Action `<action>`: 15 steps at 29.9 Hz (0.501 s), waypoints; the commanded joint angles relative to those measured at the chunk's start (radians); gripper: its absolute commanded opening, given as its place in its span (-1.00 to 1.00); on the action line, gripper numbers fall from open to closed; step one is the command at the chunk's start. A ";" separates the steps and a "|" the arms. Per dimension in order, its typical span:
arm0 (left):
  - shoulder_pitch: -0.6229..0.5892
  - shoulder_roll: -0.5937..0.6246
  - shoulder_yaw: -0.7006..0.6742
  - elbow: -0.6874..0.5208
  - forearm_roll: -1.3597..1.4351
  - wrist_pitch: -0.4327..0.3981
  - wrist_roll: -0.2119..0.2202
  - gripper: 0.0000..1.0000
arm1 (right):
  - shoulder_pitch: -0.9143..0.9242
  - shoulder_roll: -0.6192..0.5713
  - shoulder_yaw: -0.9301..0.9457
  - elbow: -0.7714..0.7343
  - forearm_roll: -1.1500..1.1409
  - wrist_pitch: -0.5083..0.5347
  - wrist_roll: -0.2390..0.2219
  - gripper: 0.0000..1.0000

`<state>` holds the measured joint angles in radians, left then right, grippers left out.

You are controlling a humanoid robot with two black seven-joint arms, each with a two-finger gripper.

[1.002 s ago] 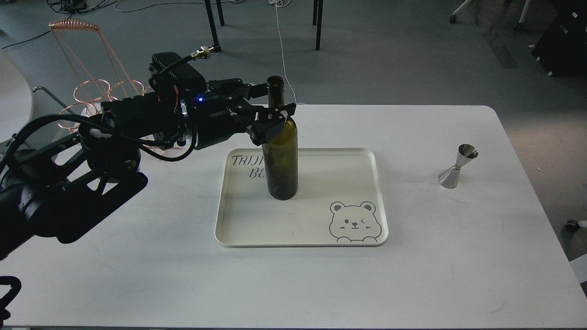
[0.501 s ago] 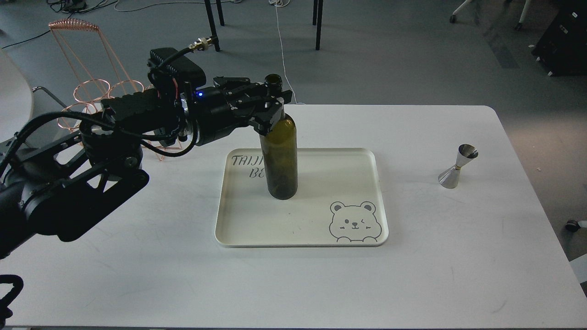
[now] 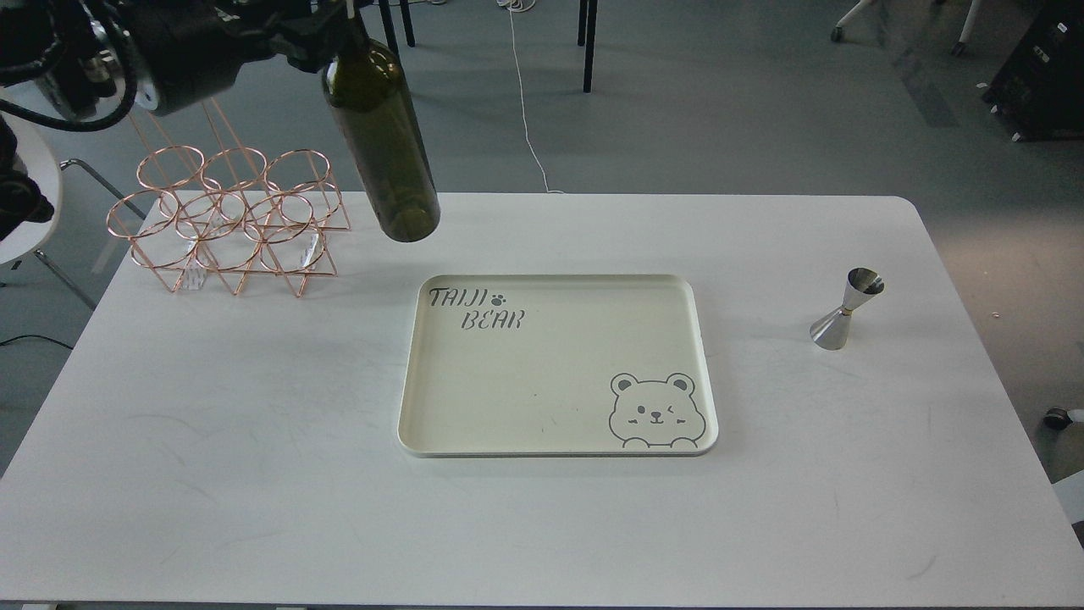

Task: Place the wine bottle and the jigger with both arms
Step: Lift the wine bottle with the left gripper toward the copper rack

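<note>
The wine bottle (image 3: 381,127) hangs in the air above the table's back left, tilted with its base down and to the right. Its neck runs up into my left gripper (image 3: 337,24) at the top edge of the head view. That gripper is shut on the neck, and the bottle's mouth is hidden. The silver jigger (image 3: 845,309) stands upright on the table at the right, far from the bottle. My right arm is out of view.
A cream tray (image 3: 550,381) with a bear drawing lies empty at the table's (image 3: 254,474) middle. A copper wire rack (image 3: 229,220) of rings stands at the back left, just left of and below the bottle's base.
My left gripper closed on the bottle's neck, then lifted the bottle off the tray and carried it up and to the left. The arm pulled back, uncovering the rack. The jigger has not moved.
</note>
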<state>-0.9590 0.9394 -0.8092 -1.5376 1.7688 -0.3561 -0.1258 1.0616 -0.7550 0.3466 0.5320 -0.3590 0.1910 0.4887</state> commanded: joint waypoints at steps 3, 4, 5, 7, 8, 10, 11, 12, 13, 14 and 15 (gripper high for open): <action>-0.009 0.090 0.005 0.120 0.011 0.005 -0.038 -0.81 | 0.001 0.019 0.002 0.000 0.000 -0.002 0.000 0.96; -0.009 0.093 0.010 0.141 0.011 0.006 -0.038 -0.81 | 0.001 0.019 0.002 0.000 0.000 -0.002 0.000 0.96; -0.011 0.093 0.011 0.167 0.011 0.006 -0.038 -0.81 | 0.004 0.019 0.002 0.000 0.000 -0.002 0.000 0.96; -0.011 0.087 0.015 0.207 0.008 0.006 -0.038 -0.81 | 0.018 0.020 0.000 -0.001 0.000 -0.002 0.000 0.96; -0.011 0.085 0.015 0.218 0.009 0.006 -0.038 -0.81 | 0.020 0.020 0.000 -0.001 0.000 -0.002 0.000 0.96; -0.011 0.079 0.015 0.228 0.008 0.008 -0.037 -0.81 | 0.021 0.020 0.000 -0.001 0.000 -0.002 0.000 0.96; -0.009 0.078 0.016 0.229 0.008 0.009 -0.035 -0.81 | 0.021 0.019 0.000 -0.001 0.000 -0.002 0.000 0.96; -0.007 0.072 0.016 0.231 0.009 0.009 -0.034 -0.81 | 0.021 0.019 0.000 -0.001 0.000 -0.002 0.000 0.96; -0.007 0.061 0.019 0.234 0.011 0.017 -0.034 -0.81 | 0.021 0.019 0.000 -0.001 0.000 -0.001 0.000 0.96; -0.007 0.052 0.031 0.244 0.011 0.028 -0.034 -0.81 | 0.021 0.019 0.000 -0.001 0.000 -0.001 0.000 0.96; -0.007 0.048 0.047 0.258 0.014 0.040 -0.032 -0.81 | 0.021 0.019 0.000 -0.001 0.000 -0.001 0.000 0.96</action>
<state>-0.9688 1.0042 -0.7881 -1.3036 1.7772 -0.3388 -0.1608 1.0827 -0.7352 0.3468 0.5307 -0.3590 0.1887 0.4887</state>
